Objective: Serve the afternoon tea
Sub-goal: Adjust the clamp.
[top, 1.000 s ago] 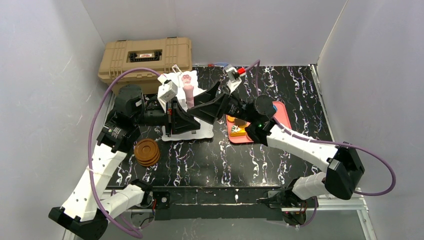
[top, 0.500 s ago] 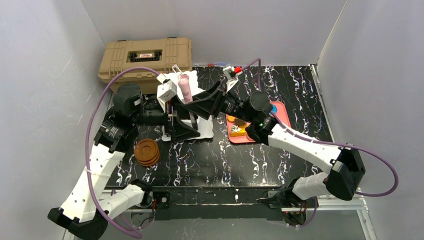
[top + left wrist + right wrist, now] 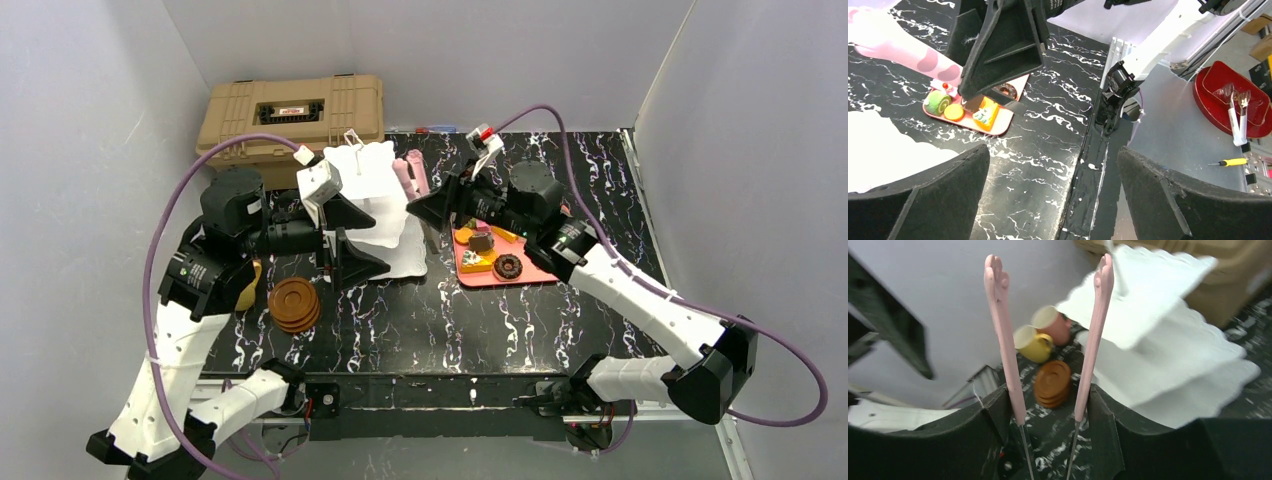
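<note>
The white three-tier stand (image 3: 362, 180) sits at the back left of the black marble table (image 3: 450, 320). My left gripper (image 3: 380, 246) hovers at the stand's near side, open and empty, as the left wrist view (image 3: 1053, 200) confirms. My right gripper (image 3: 425, 205) is just right of the stand and shut on pink tongs (image 3: 408, 178), whose two arms (image 3: 1003, 340) point up past its jaws (image 3: 1050, 405). Toy pastries (image 3: 480, 242) lie on the pink-red tray (image 3: 545, 270). Brown saucers (image 3: 294, 305) are stacked left of the stand. A yellow cup (image 3: 1032, 344) and a pink cup (image 3: 1053, 324) stand beyond them.
The large tan case (image 3: 290, 115) stands behind the stand against the back wall. Both forearms cross the middle of the table. The tray (image 3: 998, 125) and the right gripper (image 3: 1003, 50) with the tongs (image 3: 898, 45) show ahead in the left wrist view.
My left gripper has opened, let go of the pink tongs and drawn back left. My right gripper has closed on the tongs and carried them right, off the stand.
</note>
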